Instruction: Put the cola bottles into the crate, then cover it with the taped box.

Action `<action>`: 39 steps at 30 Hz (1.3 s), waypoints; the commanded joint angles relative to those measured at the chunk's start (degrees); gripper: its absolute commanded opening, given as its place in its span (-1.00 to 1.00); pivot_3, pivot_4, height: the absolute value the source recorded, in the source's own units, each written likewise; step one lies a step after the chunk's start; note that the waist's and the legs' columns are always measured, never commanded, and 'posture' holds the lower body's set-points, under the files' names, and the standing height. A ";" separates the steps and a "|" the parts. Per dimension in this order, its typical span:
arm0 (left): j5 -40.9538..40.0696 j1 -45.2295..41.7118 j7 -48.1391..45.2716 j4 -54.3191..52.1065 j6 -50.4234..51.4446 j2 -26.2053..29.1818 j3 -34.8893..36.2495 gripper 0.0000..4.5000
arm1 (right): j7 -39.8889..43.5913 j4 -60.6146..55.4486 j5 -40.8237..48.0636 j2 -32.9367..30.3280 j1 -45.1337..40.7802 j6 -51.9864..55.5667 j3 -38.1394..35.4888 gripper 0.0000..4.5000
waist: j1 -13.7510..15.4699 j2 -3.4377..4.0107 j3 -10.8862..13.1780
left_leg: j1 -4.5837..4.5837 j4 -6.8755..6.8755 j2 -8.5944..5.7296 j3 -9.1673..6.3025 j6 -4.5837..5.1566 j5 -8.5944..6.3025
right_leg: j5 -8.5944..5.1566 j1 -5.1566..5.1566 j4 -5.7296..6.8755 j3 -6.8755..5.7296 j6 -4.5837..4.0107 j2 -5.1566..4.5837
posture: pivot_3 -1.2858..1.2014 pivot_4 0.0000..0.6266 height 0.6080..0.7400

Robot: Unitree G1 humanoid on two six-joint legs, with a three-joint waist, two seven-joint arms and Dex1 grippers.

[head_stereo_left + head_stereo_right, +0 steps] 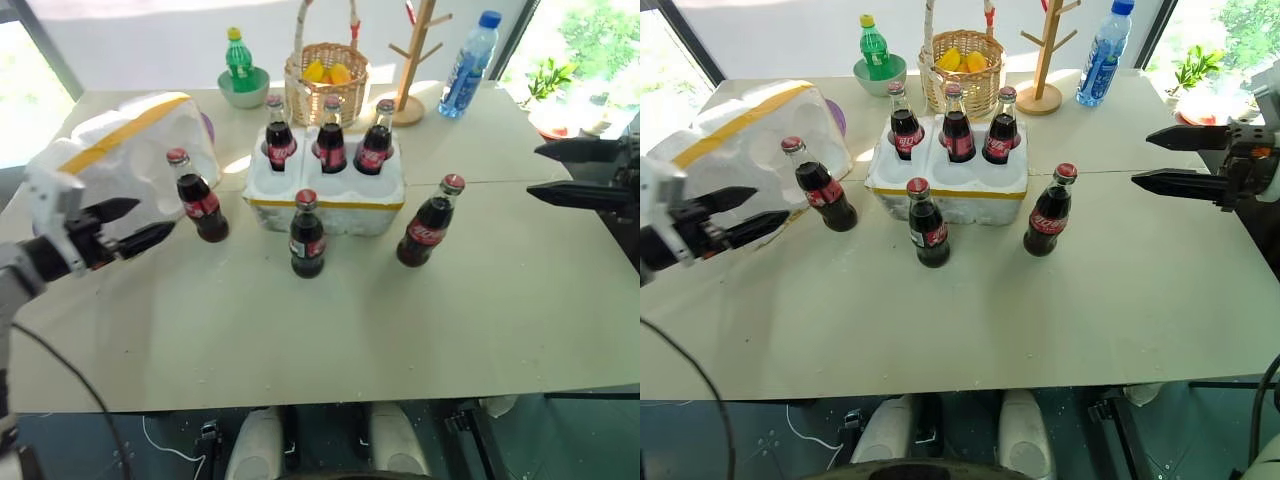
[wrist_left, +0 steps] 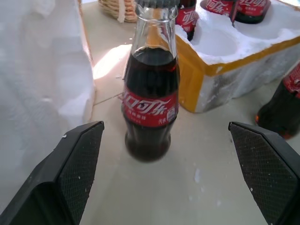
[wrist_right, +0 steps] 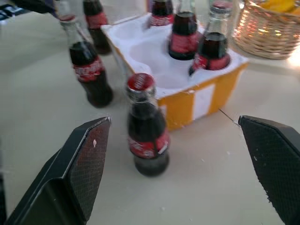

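Both grippers' fingers [image 2: 70,173] spread wide, empty; bottle [image 2: 151,93] cap cut off.

Cola bottles [image 1: 307,236]: glossy dark glass, red paper labels. Crate [image 1: 325,195]: rough matt white styrofoam, yellow tape band. Basket [image 1: 325,80]: woven wicker. Tabletop [image 1: 400,320]: matt beige. Finger pads [image 2: 77,164]: textured black.
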 commanded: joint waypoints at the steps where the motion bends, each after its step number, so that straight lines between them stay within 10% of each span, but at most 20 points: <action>1: 4.74 -5.55 -0.57 6.36 -5.39 -1.45 -5.60 0.99 | -0.41 -6.47 4.06 -0.74 1.34 3.18 -3.01 1.00 | 0.01 -0.02 0.01 | 0.00 0.00 0.00 0.02 -0.01 0.01 | 0.00 -0.02 0.01 0.00 0.00 0.00 | 0.03 -0.52 1.00; 15: 14.27 -20.17 -0.37 23.60 -15.85 -9.59 -15.14 0.99 | -6.73 -15.40 9.51 1.69 1.92 8.11 -3.33 1.00 | 0.27 -0.08 0.03 | -0.04 0.08 -0.03 -0.01 -0.01 0.02 | 0.07 0.00 0.02 0.00 0.12 -0.01 | 0.03 -0.52 1.00; 20: 13.16 -17.99 -3.28 20.33 -14.39 -8.76 -14.96 0.21 | -9.04 -16.92 10.79 2.24 0.52 9.86 -2.90 1.00 | 0.20 -0.10 0.04 | -0.04 0.08 -0.02 -0.01 0.00 0.02 | 0.07 0.00 0.01 0.00 0.12 -0.02 | 0.03 -0.52 1.00; 29: 1.23 -15.82 -14.57 3.79 2.06 -0.24 -12.72 0.23 | -11.55 -18.71 12.16 2.24 -0.31 11.11 -2.70 1.00 | 0.21 -0.16 0.08 | -0.22 0.08 0.01 -0.05 0.01 0.01 | 0.06 -0.11 -0.05 -0.01 0.12 -0.01 | 0.03 -0.52 1.00; 39: 5.40 -51.20 -22.77 30.22 -2.01 -11.22 -21.73 0.23 | -14.44 -22.96 14.46 1.60 2.22 12.84 -5.45 1.00 | 2.24 -0.28 0.14 | -0.34 0.32 -0.39 -0.16 0.07 0.00 | 0.18 0.13 -0.18 -0.18 0.34 -0.02 | 0.03 -0.52 1.00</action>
